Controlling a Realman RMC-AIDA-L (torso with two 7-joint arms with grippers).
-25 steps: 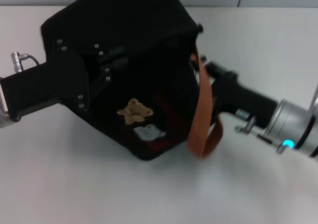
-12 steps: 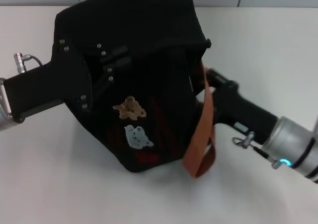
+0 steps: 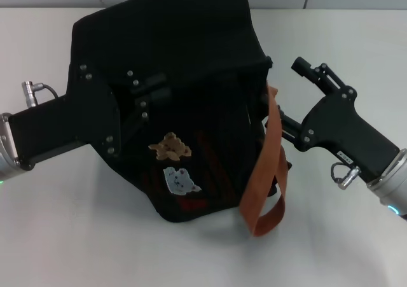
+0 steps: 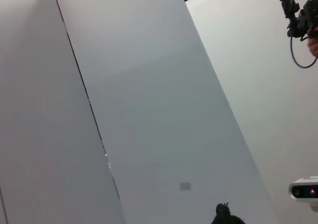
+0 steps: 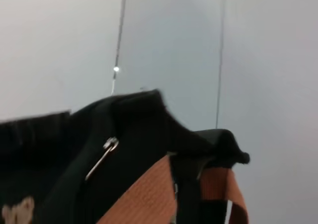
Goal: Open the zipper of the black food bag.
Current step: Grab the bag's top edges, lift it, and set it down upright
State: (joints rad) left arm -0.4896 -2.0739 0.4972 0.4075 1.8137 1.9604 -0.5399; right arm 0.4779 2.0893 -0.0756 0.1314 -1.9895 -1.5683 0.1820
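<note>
At table centre the black food bag (image 3: 191, 109) has the left gripper (image 3: 137, 99) at its nine o'clock, grip unreadable, while the right gripper (image 3: 289, 96) at three o'clock is spread open, zipper (image 5: 102, 157) pull barely visible.

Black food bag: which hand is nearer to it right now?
Left. The left hand is pressed against the black food bag on its front face; the right hand sits at its strap side.
</note>
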